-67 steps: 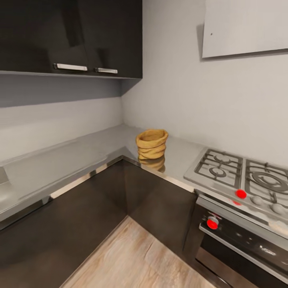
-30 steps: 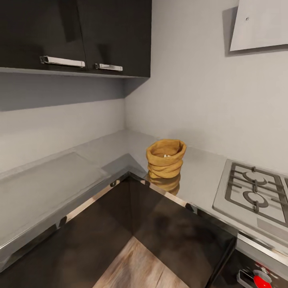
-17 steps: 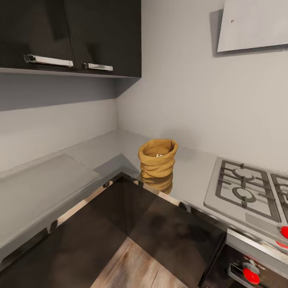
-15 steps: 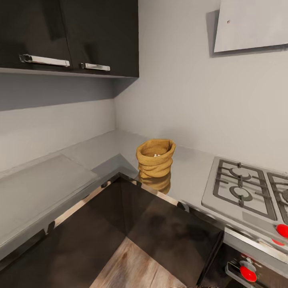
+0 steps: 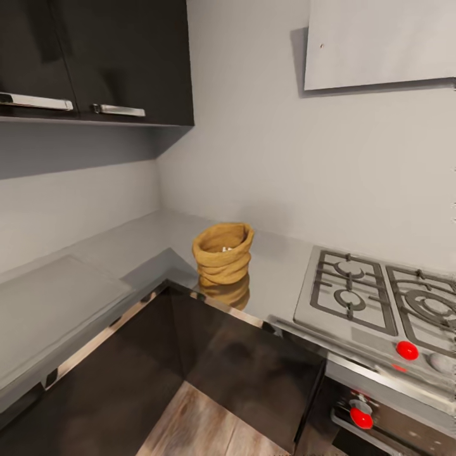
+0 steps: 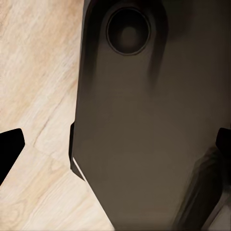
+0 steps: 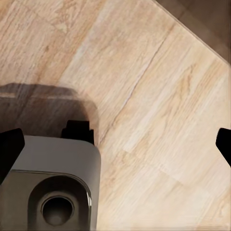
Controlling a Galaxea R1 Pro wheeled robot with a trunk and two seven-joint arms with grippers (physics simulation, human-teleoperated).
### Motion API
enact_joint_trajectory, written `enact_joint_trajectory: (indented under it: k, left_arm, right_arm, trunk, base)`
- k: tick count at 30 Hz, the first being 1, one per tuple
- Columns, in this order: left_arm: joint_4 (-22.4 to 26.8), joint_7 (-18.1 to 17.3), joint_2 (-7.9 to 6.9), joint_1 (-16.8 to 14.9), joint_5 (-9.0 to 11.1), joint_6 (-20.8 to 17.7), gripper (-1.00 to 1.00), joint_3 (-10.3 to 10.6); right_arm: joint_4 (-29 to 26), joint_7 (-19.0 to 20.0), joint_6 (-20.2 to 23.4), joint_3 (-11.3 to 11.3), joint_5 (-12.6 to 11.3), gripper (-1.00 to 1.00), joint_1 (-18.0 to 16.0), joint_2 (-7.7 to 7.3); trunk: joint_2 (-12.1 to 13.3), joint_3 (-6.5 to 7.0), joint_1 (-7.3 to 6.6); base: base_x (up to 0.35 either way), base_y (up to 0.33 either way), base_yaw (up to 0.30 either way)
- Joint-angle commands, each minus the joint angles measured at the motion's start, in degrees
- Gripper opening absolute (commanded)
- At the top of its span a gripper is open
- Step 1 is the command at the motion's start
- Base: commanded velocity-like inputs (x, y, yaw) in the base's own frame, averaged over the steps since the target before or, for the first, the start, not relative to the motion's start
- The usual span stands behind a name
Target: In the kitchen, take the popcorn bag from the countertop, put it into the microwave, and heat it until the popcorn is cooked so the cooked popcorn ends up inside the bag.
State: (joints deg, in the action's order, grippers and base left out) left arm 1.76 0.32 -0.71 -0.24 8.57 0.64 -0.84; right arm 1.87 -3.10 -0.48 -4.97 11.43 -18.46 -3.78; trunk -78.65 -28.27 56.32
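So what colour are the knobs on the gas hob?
One is bright red, the one beside it grey. The knobs on the gas hob show best in the head view.

Head toward countertop (image 5: 278, 272) corner; wrists floorward.

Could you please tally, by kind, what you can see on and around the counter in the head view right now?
Popcorn bag: 1
Gas hob: 1
Red knobs: 2
Upper cabinet handles: 2
White hood: 1
Total: 7
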Motion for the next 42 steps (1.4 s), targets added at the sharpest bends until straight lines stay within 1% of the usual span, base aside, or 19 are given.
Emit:
enact_joint_trajectory:
  k: [1,19,20,23,25,29,32,33,34,36,38,40,41,42]
  left_arm:
    - [-0.01,0.03,0.00,-0.02,0.39,0.07,1.00,-0.04]
    - [-0.01,0.11,0.00,-0.02,0.39,0.07,1.00,-0.04]
    - [-0.01,0.10,0.00,-0.02,0.39,0.07,1.00,-0.04]
    - [-0.01,0.11,0.00,-0.02,0.39,0.07,1.00,-0.04]
    - [-0.01,0.12,0.00,-0.02,0.39,0.07,1.00,0.00]
    - [-0.01,0.12,0.00,-0.02,0.41,0.07,1.00,0.01]
    - [-0.01,0.12,-0.07,-0.02,0.44,0.07,1.00,0.04]
    - [-0.01,0.12,-0.07,-0.02,0.45,0.07,1.00,0.04]
    - [-0.01,0.12,-0.08,-0.02,0.47,0.07,1.00,0.04]
    - [-0.01,0.12,-0.08,-0.02,0.54,0.03,1.00,0.05]
    - [-0.01,0.15,-0.17,-0.02,0.56,0.00,1.00,0.05]
    - [-0.01,0.17,-0.24,-0.02,0.89,-0.05,1.00,0.05]
    - [-0.01,0.15,-0.29,-0.02,1.73,-0.08,1.00,0.06]
    - [-0.01,0.13,-0.37,-0.02,3.98,-0.14,1.00,0.15]
  right_arm:
    - [0.15,-0.26,-0.05,-0.48,0.61,1.00,-0.08,0.00]
    - [0.15,0.02,-0.23,-0.39,1.04,1.00,-0.08,-0.02]
    - [0.15,0.02,-0.23,-0.39,1.49,1.00,-0.08,-0.01]
    - [0.15,0.08,-0.23,-0.39,3.87,1.00,-0.08,0.05]
    - [0.15,0.10,-0.23,-0.39,4.72,1.00,-0.08,0.08]
    - [0.15,0.70,-0.21,-0.39,5.08,1.00,0.08,0.11]
    - [0.14,0.86,-0.22,-0.37,5.77,1.00,1.36,0.25]
    - [0.14,0.87,-0.22,-0.38,6.47,1.00,1.55,0.35]
    - [0.15,0.89,-0.22,-0.39,7.71,1.00,1.71,0.75]
    - [0.15,0.90,-0.23,-0.39,9.07,1.00,1.82,1.30]
    - [0.15,0.90,-0.18,-0.39,9.52,1.00,1.87,1.49]
    - [0.15,0.86,-0.12,-0.39,9.66,1.00,1.98,1.54]
    - [0.15,0.84,-0.07,-0.39,9.70,1.00,2.12,1.60]
    - [0.15,0.82,0.00,-0.39,9.67,1.00,2.23,1.65]
  trunk:
    - [0.38,0.13,-0.23]
    - [7.60,3.36,-4.18]
    - [8.01,3.54,-4.40]
    - [9.21,4.08,-5.06]
    - [10.01,4.44,-5.50]
    - [11.61,5.16,-6.38]
    - [12.82,5.70,-7.04]
    - [13.22,5.88,-7.26]
    - [13.62,6.06,-7.48]
    - [14.42,6.42,-7.92]
    - [15.22,6.77,-8.36]
    - [16.03,7.13,-8.80]
    - [16.43,7.31,-9.02]
    - [16.83,7.49,-9.24]
  base:
    - [0.000,0.000,-0.051]
    - [0.000,0.000,-0.003]
    - [0.000,0.000,0.000]
    - [0.000,0.000,0.000]
    - [0.000,0.000,0.000]
    - [0.000,0.000,0.000]
    - [0.000,0.000,0.000]
    - [0.000,0.000,0.000]
    - [0.000,0.000,0.000]
    - [0.000,0.000,0.000]
    - [0.000,0.000,0.000]
    - [0.000,0.000,0.000]
    - [0.000,0.000,0.000]
    - [0.000,0.000,0.000]
